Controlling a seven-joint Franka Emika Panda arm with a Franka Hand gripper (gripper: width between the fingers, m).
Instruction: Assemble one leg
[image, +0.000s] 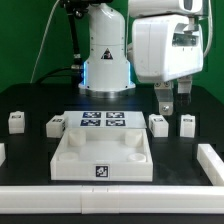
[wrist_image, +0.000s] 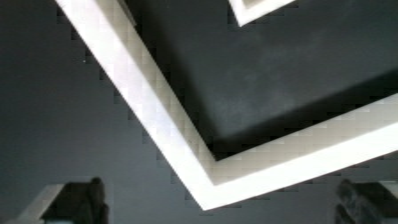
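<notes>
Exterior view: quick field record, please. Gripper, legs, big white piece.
gripper: open, empty, above the table on the exterior view's right
legs: four, loose on the table, two on each side of the marker board
tray piece: in front of the marker board, no leg on it

4 legs, all alike: small white blocks, dark square tag on face, tag detail too small to read. All loose on black table (image: 30, 100), in rough row across ext. view, numbered from ext. view's left.
Leg 1 (image: 15, 122): near ext. view's left edge, well apart from leg 2.
Leg 2 (image: 55, 125): just beside marker board (image: 103, 121), on its left in ext. view.
Leg 3 (image: 158, 124): just beside board's other side.
Leg 4 (image: 187, 124): near leg 3, not touching.
</notes>
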